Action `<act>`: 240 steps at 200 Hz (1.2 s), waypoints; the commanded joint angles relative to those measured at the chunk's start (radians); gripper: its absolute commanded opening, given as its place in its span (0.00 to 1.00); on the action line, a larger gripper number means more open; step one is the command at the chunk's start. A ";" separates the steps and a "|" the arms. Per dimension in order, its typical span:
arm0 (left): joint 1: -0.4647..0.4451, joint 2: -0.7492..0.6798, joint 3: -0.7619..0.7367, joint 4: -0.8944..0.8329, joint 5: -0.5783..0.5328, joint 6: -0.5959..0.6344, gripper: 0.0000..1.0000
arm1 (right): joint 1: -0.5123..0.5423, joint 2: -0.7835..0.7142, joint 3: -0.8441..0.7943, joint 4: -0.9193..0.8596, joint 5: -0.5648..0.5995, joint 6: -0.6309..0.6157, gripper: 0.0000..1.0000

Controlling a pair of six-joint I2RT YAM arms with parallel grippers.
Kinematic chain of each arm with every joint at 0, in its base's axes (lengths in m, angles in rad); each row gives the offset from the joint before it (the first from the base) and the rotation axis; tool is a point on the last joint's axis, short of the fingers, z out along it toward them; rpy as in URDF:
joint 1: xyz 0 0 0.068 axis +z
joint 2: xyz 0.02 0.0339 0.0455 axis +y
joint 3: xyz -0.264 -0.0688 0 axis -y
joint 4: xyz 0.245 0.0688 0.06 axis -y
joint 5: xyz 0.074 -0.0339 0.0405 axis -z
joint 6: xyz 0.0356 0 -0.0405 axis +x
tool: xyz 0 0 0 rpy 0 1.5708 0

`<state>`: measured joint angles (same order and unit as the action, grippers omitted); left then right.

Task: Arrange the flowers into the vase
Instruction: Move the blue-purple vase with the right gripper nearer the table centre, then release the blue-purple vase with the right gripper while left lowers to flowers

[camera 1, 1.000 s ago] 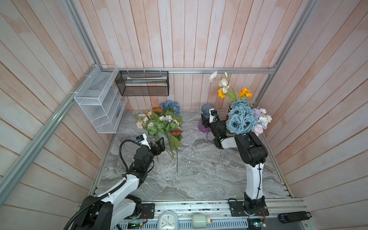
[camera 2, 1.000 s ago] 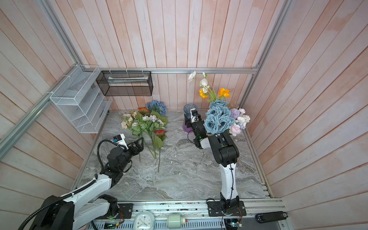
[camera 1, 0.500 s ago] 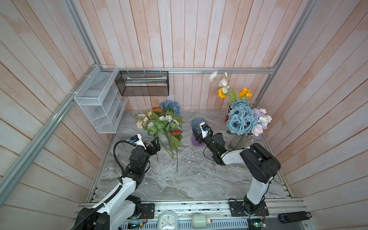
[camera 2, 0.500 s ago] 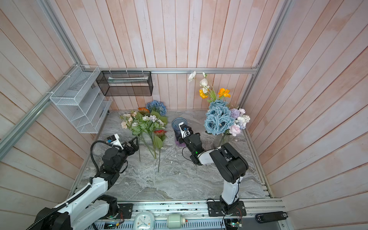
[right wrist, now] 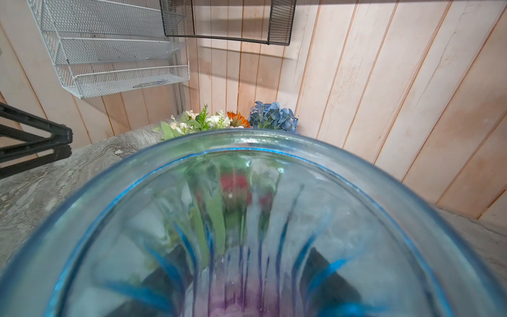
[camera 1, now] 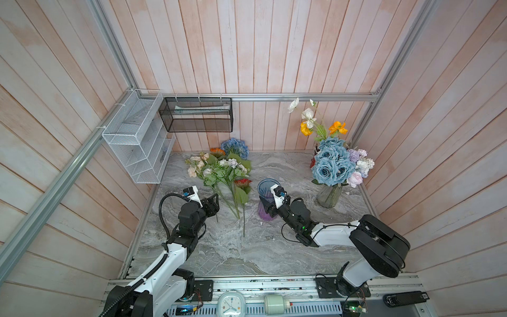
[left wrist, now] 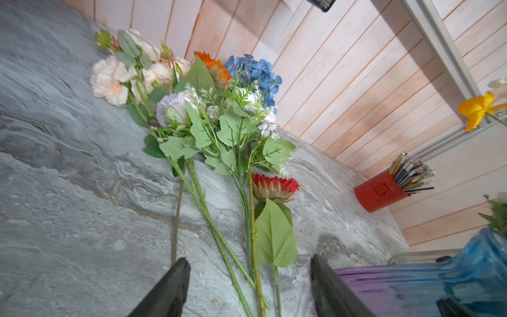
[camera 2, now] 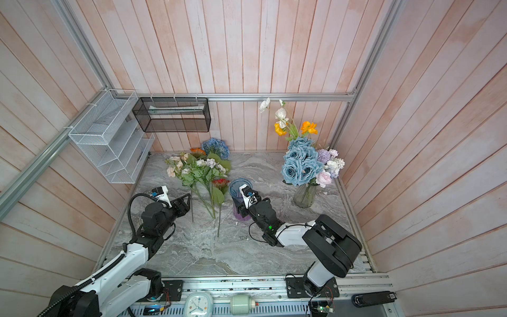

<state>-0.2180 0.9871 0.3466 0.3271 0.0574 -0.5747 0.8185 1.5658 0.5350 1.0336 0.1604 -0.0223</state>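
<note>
Ideally, open left hand (camera 1: 214,203) closes low on one stem among the flowers (camera 1: 222,170); right hand (camera 1: 268,210) clamps the vase (camera 1: 267,186).

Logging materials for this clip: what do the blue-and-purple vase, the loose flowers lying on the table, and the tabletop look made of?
Blue-and-purple vase: tinted glass, glossy; flowers show through its ribbed wall.
Loose flowers: likely fabric petals on plastic stems; matte, mixed colours.
Tabletop: grey veined marble look; real stone or a print, cannot tell.
</note>
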 commanded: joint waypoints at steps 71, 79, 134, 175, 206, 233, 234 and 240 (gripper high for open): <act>-0.049 0.363 0.239 0.002 0.079 -0.014 0.71 | -0.002 -0.280 -0.066 -0.284 -0.065 0.081 0.98; -0.064 0.403 0.270 -0.002 0.063 -0.012 0.72 | -0.001 -0.315 -0.078 -0.317 -0.072 0.091 0.98; -0.092 0.638 0.403 -0.011 -0.038 -0.041 0.63 | -0.065 -0.517 -0.147 -0.484 -0.056 0.118 0.98; -0.093 0.751 0.449 0.005 -0.034 -0.070 0.59 | -0.197 -0.552 -0.201 -0.470 -0.102 0.208 0.98; -0.107 0.799 0.491 -0.005 -0.005 -0.077 0.59 | -0.232 -0.551 -0.217 -0.442 -0.095 0.208 0.98; -0.126 0.805 0.500 -0.017 -0.008 -0.072 0.57 | -0.239 -0.547 -0.217 -0.442 -0.100 0.208 0.98; -0.127 0.804 0.500 -0.018 -0.007 -0.071 0.57 | -0.239 -0.546 -0.217 -0.442 -0.101 0.208 0.98; -0.131 0.799 0.500 -0.025 -0.008 -0.068 0.56 | -0.239 -0.544 -0.218 -0.442 -0.102 0.208 0.98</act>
<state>-0.3321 1.7821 0.8261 0.3103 0.0467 -0.6415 0.5850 1.0229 0.3214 0.5793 0.0765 0.1692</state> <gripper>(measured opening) 0.577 0.981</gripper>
